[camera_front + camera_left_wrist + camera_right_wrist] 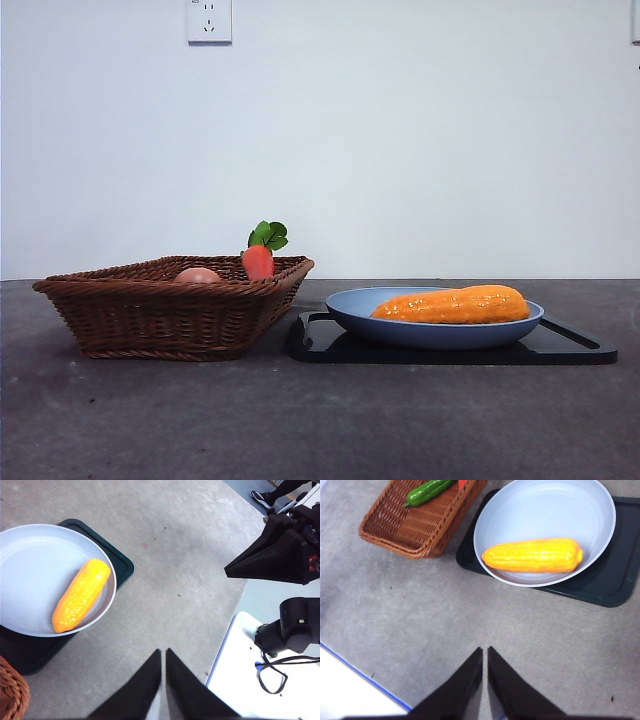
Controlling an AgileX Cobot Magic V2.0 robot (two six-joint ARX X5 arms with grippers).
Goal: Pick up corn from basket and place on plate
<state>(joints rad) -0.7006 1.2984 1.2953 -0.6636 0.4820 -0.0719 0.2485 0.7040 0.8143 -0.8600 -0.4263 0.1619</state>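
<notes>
The corn (455, 305) lies on its side in the plate (350, 305), toward the rim nearest my arms, with its whole length inside the raised edge and nothing holding it. The plate sits on a flat black tray (570, 345), and the tray rests on the grey counter (320, 420). Just beside the tray stands the basket (150, 315); a carrot (258, 262) with green leaves and a pinkish round item (197, 274) show above its rim, and my right wrist view also shows a green vegetable (427, 491) lying inside it.

My right gripper (485, 652) hangs above bare counter, well apart from the plate, its jaws pressed together with nothing between them. My left gripper (163, 654) is likewise closed and empty, above the counter off to the plate's side.

As I judge it, the placing is done, so the step in hand is simply to stay clear and finish cleanly. I would hold both grippers high and away from the plate, since a low sweep could clip the rim or nudge the tray. The cob is glossy and rounded and it lies close to the edge, so a knock to the plate might roll it over the rim. If I retract, I should move away from the plate rather than across it.
</notes>
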